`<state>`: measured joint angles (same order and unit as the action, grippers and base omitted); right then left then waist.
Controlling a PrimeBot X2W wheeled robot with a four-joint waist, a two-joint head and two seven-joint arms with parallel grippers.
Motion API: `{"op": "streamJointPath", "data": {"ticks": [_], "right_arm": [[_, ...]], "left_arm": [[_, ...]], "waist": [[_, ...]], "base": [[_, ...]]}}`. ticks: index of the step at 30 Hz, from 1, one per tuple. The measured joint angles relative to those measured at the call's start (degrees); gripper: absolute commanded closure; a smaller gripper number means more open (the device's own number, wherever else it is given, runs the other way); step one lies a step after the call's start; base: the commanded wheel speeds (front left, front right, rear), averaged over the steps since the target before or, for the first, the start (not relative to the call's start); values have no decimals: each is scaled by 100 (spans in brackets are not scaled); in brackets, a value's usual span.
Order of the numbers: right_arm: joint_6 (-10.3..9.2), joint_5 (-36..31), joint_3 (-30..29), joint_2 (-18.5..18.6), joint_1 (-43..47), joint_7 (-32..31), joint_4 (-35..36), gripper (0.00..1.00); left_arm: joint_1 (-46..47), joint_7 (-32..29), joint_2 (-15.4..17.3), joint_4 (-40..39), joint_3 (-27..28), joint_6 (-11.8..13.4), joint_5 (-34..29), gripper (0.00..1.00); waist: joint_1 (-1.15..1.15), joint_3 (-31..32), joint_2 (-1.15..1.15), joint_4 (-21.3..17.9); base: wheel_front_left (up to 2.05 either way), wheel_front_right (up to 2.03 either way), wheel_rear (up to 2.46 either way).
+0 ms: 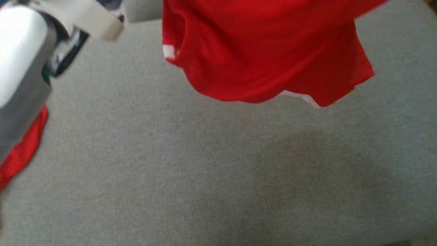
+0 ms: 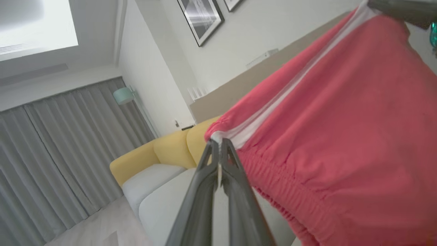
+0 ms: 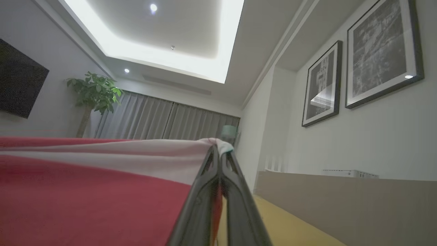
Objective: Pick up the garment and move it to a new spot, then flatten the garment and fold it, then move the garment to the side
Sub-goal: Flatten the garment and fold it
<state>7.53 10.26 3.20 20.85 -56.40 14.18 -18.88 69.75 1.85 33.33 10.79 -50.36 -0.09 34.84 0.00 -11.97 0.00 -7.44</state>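
The garment (image 1: 266, 51) is red cloth with a white stripe, hanging in the air above the grey surface at the top of the head view. A further strip of red cloth (image 1: 20, 150) shows at the left edge below a pale forearm. In the left wrist view my left gripper (image 2: 218, 143) is shut on the garment (image 2: 341, 136) at its gathered waistband corner, beside the white stripe. In the right wrist view my right gripper (image 3: 218, 148) is shut on the garment (image 3: 85, 191) at another corner, and the cloth stretches away to the left.
A grey fabric surface (image 1: 205, 164) spreads below the hanging cloth. A pale forearm (image 1: 24, 54) crosses the upper left of the head view. A yellow and white sofa (image 2: 160, 160), grey curtains (image 2: 61, 150), framed pictures (image 3: 379, 51) and a potted plant (image 3: 94, 92) stand in the room.
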Motion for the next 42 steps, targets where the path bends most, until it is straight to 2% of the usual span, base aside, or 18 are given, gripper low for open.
{"op": "streamJointPath", "data": {"ticks": [2,7,12,16,20,24,29,34,42], "right_arm": [[0,-48,159,52,-404,0,-416,100],[0,-144,229,77,-1332,53,-966,100],[0,-232,113,66,-1708,54,-761,100],[0,-305,-12,-27,-1524,69,-435,100],[0,-365,56,-153,-501,69,-148,100],[0,-377,-35,-226,609,68,80,100],[0,-377,-233,-312,1928,68,532,100],[0,-289,-506,-488,3311,68,1079,100],[1,-211,-845,-821,5197,67,2102,100]], "left_arm": [[283,3,-79,394,-153,-102,-323,100],[1284,522,-513,1281,-188,-88,-971,100],[1903,1042,-792,1738,-169,15,-1290,100],[1702,1207,-905,1970,-140,15,-1205,100],[612,1291,-838,1856,-130,198,-1163,100],[-537,1292,-778,1180,-171,474,-1470,100],[-2144,1292,-546,444,-182,940,-1838,100],[-3656,1292,-502,-36,-103,1360,-1758,100],[-5142,1292,-260,-748,-34,1903,-1749,100]], "waist": [[1,-192,0,19],[2,-761,0,82],[2,-1184,0,149],[2,-1417,-1,222],[1,-1481,0,259],[1,-1446,0,278],[-1,-1234,0,271],[-2,-877,0,259],[-2,-383,0,204]], "base": [[0,0,0],[0,0,0],[0,0,0],[0,0,0],[0,0,0],[0,0,0],[0,0,0],[0,0,0],[0,0,0]]}}
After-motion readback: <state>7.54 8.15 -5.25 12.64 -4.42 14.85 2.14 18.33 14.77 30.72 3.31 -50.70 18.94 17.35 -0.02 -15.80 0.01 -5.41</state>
